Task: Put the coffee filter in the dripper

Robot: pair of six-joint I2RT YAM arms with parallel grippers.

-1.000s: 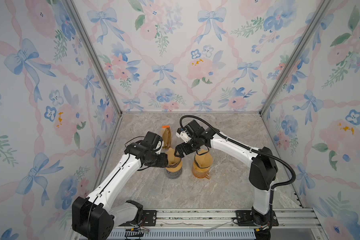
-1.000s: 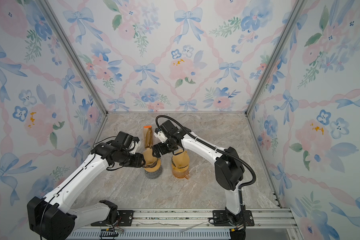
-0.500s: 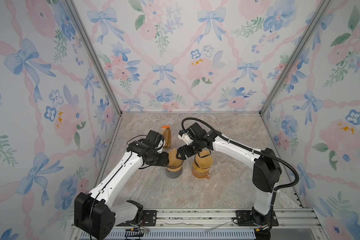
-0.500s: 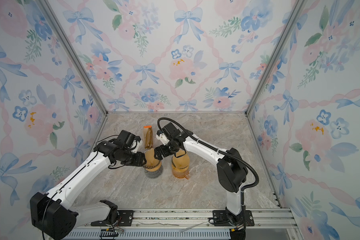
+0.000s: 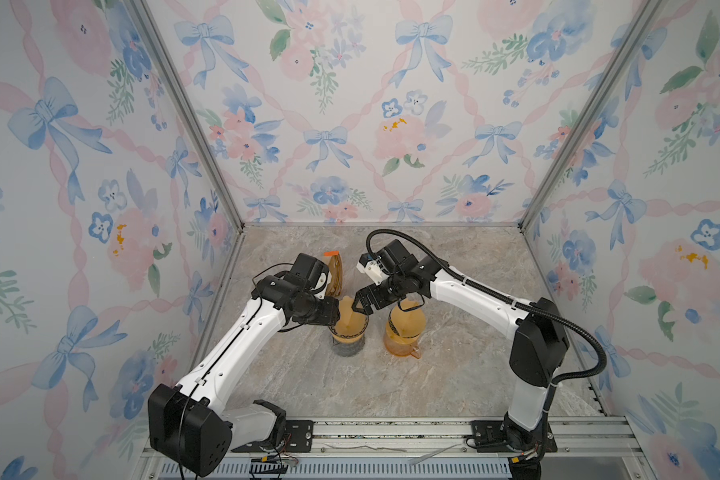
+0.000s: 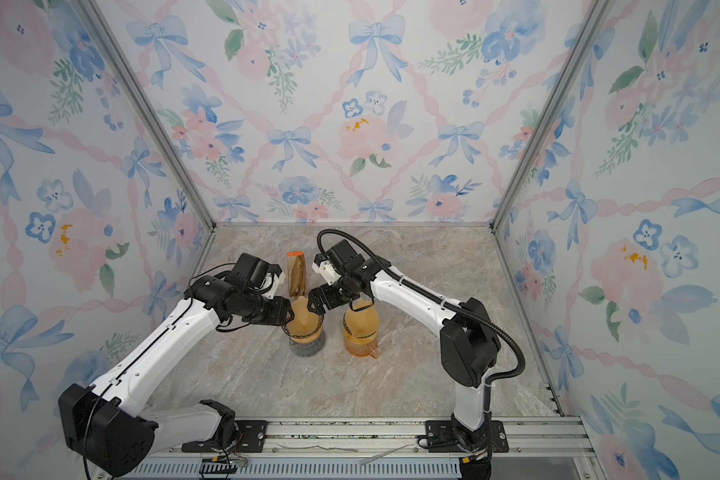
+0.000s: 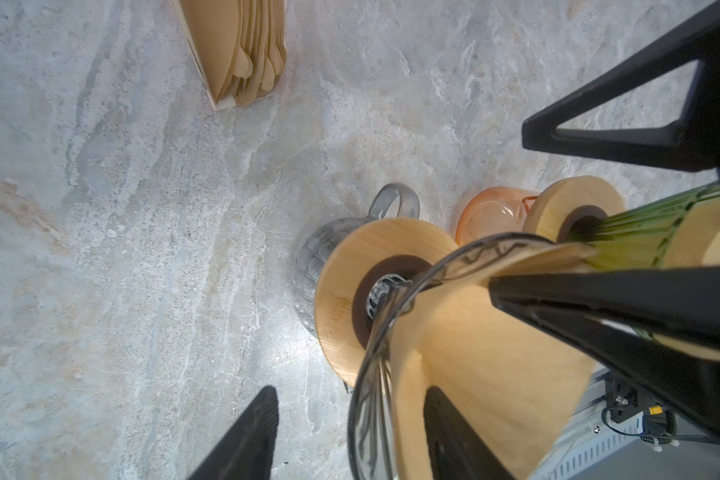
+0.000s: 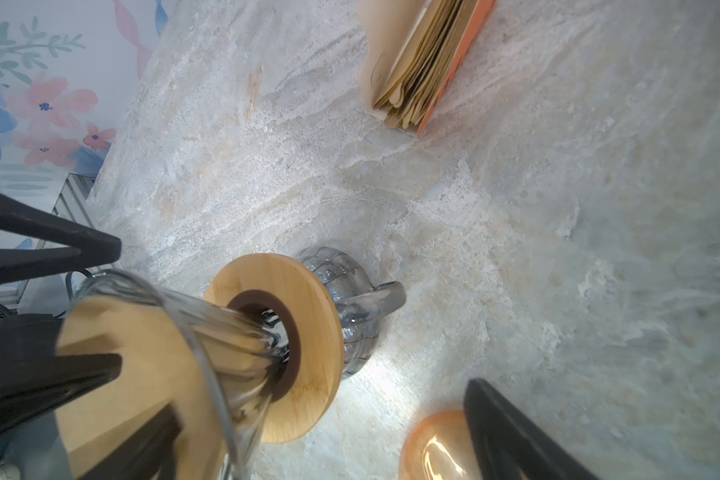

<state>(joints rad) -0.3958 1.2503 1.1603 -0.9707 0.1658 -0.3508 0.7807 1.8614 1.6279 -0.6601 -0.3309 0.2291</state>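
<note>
- Left gripper [image 5: 336, 312]: the jaws stand partway open, astride the left side of the dripper's rim. In the left wrist view one finger [image 7: 248, 436] hangs outside the glass with a gap to it. The second finger lies inside, against the paper. Nothing is clamped.
- Right gripper [image 5: 360, 305]: the jaws are spread wide and hold nothing. One finger rests on the inner face of the paper. The other finger [image 8: 516, 436] hangs clear above the table, close to the orange carafe.
- Coffee filter [image 7: 474, 353]: a tan, matte paper cone sitting inside the dripper, with its upper edge above the glass rim.
- Dripper [image 5: 350, 330]: a clear glass cone with a thin rim. Its neck passes through a flat, round wooden collar [image 7: 341, 291] that has a dark inner ring.
- Grey carafe [image 7: 308, 257]: smoky, textured glass with a loop handle, standing on the table under the collar.
- Green dripper [image 7: 641, 232]: ribbed glass with its own wooden ring, set on the orange carafe [image 5: 404, 340] just beside the grey carafe.
- Filter pack [image 5: 335, 274]: a sheaf of tan papers in a sleeve with an orange edge, upright behind the dripper.
- Table [image 5: 433, 374]: a marbled grey-beige surface.
- Obstruction: in both top views the two grippers meet over the dripper's mouth and cover much of the filter.
</note>
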